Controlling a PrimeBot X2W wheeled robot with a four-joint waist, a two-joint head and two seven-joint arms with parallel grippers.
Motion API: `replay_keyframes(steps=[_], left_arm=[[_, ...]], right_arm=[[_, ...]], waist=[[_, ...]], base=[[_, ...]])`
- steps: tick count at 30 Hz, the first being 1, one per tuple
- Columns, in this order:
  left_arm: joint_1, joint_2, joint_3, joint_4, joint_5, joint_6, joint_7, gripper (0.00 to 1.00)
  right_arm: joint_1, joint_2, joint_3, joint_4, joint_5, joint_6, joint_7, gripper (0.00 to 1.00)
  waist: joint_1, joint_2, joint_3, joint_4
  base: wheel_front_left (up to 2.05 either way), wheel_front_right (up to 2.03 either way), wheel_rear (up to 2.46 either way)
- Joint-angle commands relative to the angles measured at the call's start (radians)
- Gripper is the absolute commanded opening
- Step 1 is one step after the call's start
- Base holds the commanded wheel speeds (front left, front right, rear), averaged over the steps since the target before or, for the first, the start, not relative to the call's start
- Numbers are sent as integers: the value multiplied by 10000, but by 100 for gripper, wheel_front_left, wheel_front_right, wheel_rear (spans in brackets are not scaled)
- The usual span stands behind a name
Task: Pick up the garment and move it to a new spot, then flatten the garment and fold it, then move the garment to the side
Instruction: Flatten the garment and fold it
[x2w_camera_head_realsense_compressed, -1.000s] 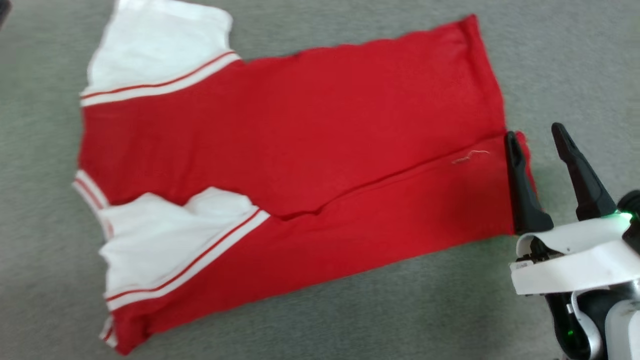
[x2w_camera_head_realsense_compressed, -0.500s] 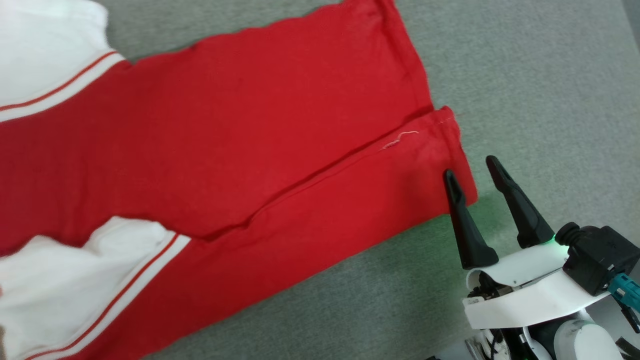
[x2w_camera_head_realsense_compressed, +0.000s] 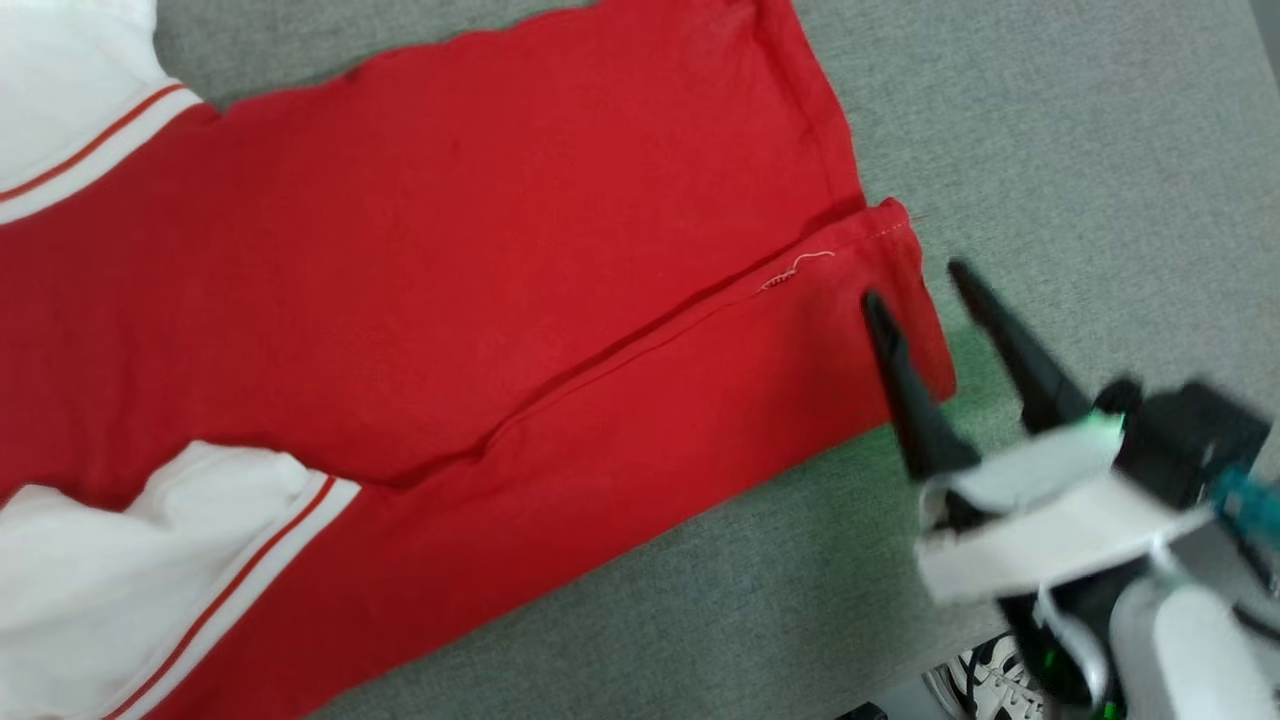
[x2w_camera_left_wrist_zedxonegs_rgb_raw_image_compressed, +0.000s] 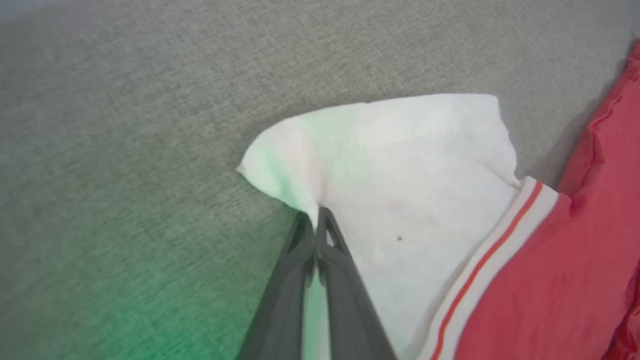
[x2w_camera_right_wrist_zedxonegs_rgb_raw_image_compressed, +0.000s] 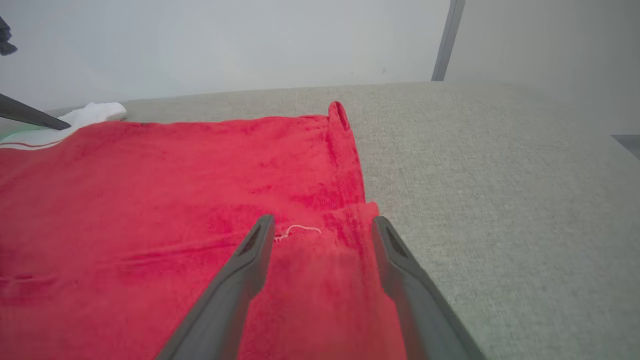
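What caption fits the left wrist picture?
The left gripper pinches the white sleeve of the red garment on the grey surface.

This looks like a bare robot test room or lab rather than a home, though that is not certain. The work surface is a broad flat table covered in grey woven cloth (x2w_camera_head_realsense_compressed: 1080, 120), with a red T-shirt with white short sleeves (x2w_camera_head_realsense_compressed: 450, 250) spread on it. In the right wrist view a plain pale wall (x2w_camera_right_wrist_zedxonegs_rgb_raw_image_compressed: 225, 45) rises behind it, with a thin grey upright strip (x2w_camera_right_wrist_zedxonegs_rgb_raw_image_compressed: 447, 40) at 1 o'clock. In the head view, at 5 o'clock, a white sports shoe with dark stripes (x2w_camera_head_realsense_compressed: 985, 685) shows below the table's edge.
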Motion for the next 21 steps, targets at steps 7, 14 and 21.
replay_keyframes(steps=[7,14,21], left_arm=[[-154,-326,-83,-549,128,1,-171,0],[-694,-524,-18,-1215,301,1,-444,0],[-959,-381,-215,-1930,503,5,-877,0]], right_arm=[[-3145,27,-337,766,-480,-14,2792,100],[-6502,29,-1137,2464,-448,-15,6132,100],[-8164,12,-1548,3946,-540,-15,8488,100]], waist=[[0,0,411,468],[0,0,971,1195],[0,0,1454,1648]], base=[[0,0,0],[0,0,0],[0,0,0]])
